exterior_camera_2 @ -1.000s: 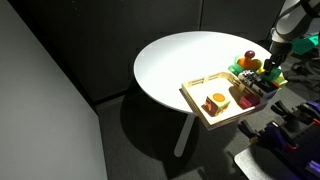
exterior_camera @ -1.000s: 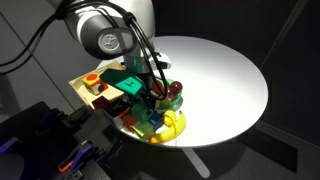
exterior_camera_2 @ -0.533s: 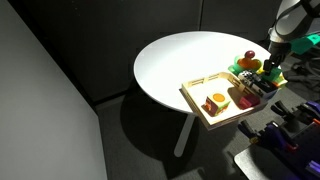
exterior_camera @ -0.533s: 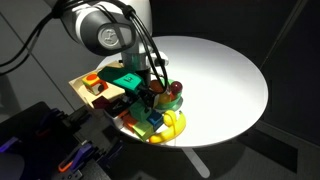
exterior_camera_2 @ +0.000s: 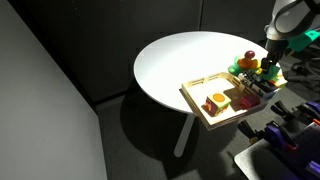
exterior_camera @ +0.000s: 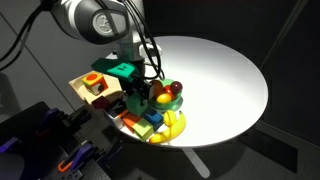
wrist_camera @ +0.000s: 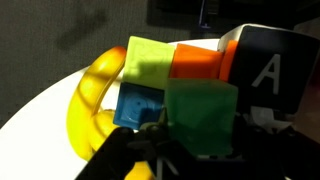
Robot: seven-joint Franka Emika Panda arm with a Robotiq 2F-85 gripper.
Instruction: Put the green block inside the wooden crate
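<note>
My gripper (wrist_camera: pixel 200 150) is shut on the green block (wrist_camera: pixel 200 115), a plain dark green cube that fills the gap between the jaws in the wrist view. In both exterior views the gripper (exterior_camera: pixel 136 103) (exterior_camera_2: pixel 268 68) hangs just above the pile of blocks and fruit by the green bowl (exterior_camera: pixel 172 128). The wooden crate (exterior_camera: pixel 78 84) (exterior_camera_2: pixel 198 83) lies beside the bowl at the table's edge, with an orange piece and a red piece inside. Below the held cube I see a lime-green block (wrist_camera: pixel 150 65), an orange block (wrist_camera: pixel 195 62) and a blue block (wrist_camera: pixel 135 103).
A banana (wrist_camera: pixel 85 100) curves round the blocks on the table. A black block with a white letter A (wrist_camera: pixel 265 70) lies to the right of the gripper. The round white table (exterior_camera: pixel 220 75) stretches beyond the bowl. Dark equipment (exterior_camera: pixel 50 140) stands beside the table near the crate.
The gripper has risen a little from the table and shifted towards the crate, with the green block in its jaws.
</note>
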